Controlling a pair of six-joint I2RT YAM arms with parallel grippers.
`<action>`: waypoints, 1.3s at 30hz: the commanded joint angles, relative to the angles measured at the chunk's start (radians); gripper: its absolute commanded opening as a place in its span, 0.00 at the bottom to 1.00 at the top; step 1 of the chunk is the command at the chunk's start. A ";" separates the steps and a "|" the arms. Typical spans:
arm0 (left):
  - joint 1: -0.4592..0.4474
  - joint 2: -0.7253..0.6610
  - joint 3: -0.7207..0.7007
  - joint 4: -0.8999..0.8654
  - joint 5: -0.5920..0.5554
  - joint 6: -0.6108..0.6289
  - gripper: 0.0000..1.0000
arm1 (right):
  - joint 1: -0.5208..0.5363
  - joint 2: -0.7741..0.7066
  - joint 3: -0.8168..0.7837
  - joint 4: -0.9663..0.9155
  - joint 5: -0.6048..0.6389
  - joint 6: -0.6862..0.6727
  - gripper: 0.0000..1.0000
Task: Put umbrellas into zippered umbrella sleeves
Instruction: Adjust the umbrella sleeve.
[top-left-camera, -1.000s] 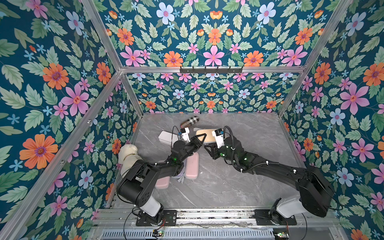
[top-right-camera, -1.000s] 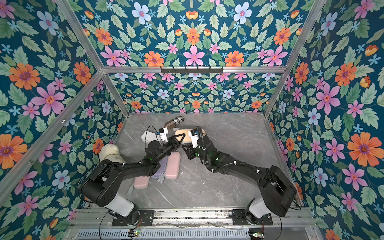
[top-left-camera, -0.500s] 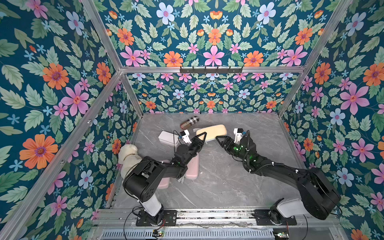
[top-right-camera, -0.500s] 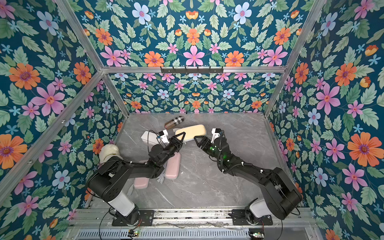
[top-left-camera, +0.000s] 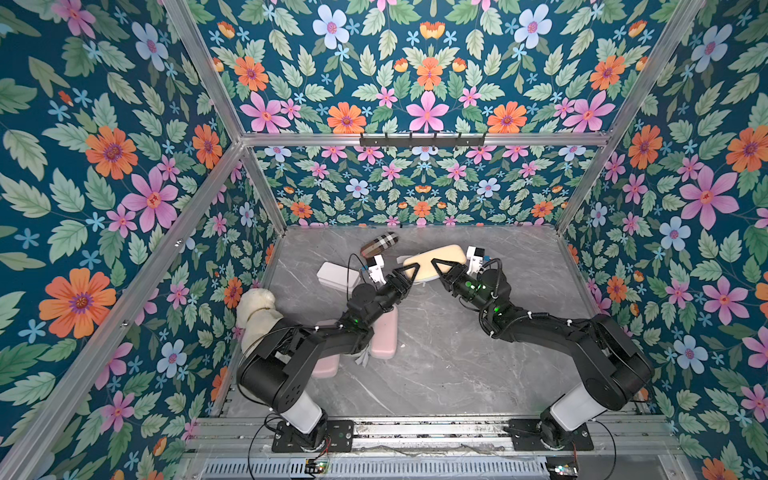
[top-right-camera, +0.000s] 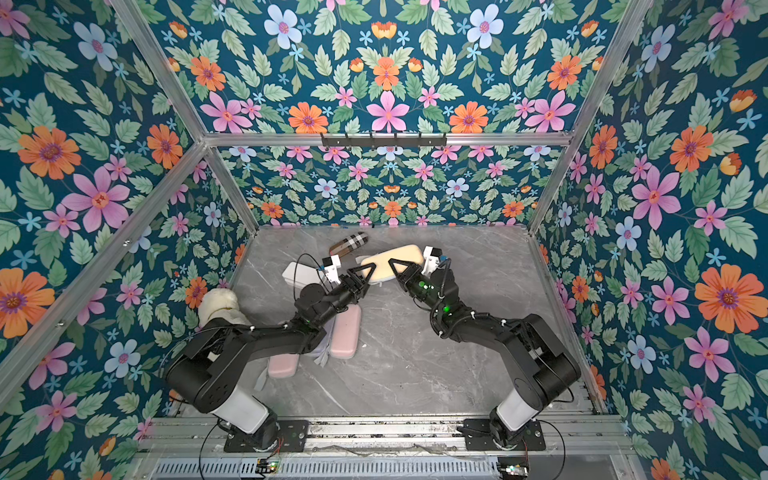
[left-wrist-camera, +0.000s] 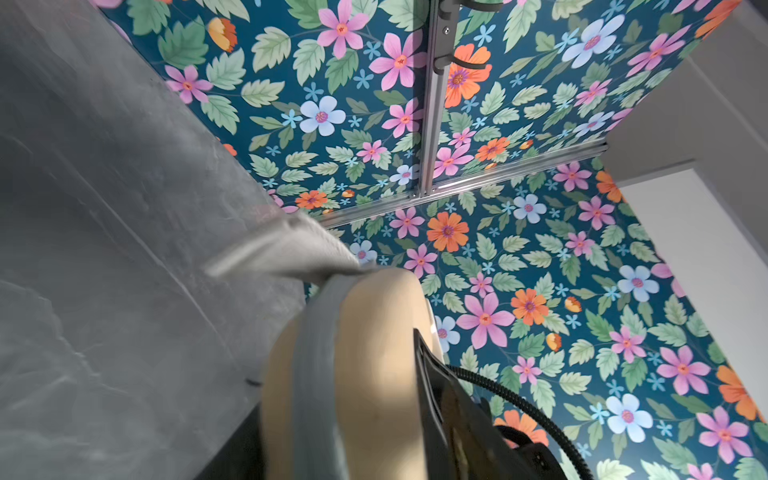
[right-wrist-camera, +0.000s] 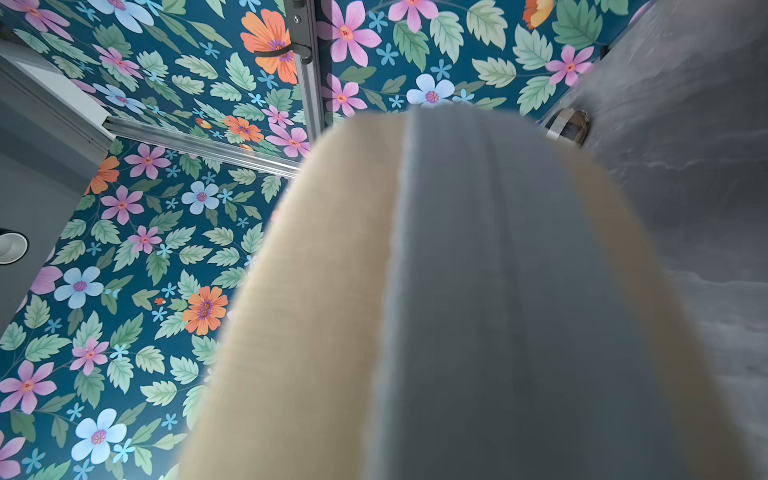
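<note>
Pink sleeves (top-left-camera: 385, 332) lie closed, no loose umbrellas visible, as left tool (top-left-camera: 409, 272) and right tool (top-left-camera: 436, 266) bracket the seemingly last tan-yellow sleeve (top-left-camera: 448, 254), the right clamped on it, whether the left is clamped or spread impossible to tell.

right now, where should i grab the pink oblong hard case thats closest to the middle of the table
Grip the pink oblong hard case across its narrow width, near the end closer to the robot's base, coming straight down. It lies flat and looks closed, with straight long sides. The black left arm overhangs its far end, likely blocking it.
</note>
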 joint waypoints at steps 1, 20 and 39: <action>0.073 -0.067 0.027 -0.237 0.201 0.194 0.61 | -0.064 -0.043 -0.017 -0.032 -0.145 -0.068 0.14; 0.122 -0.094 0.237 -0.683 0.590 0.663 0.67 | -0.189 0.068 0.240 -0.078 -0.977 -0.195 0.12; 0.062 0.023 0.304 -0.453 0.790 0.484 0.55 | -0.153 0.196 0.273 0.107 -1.051 -0.030 0.04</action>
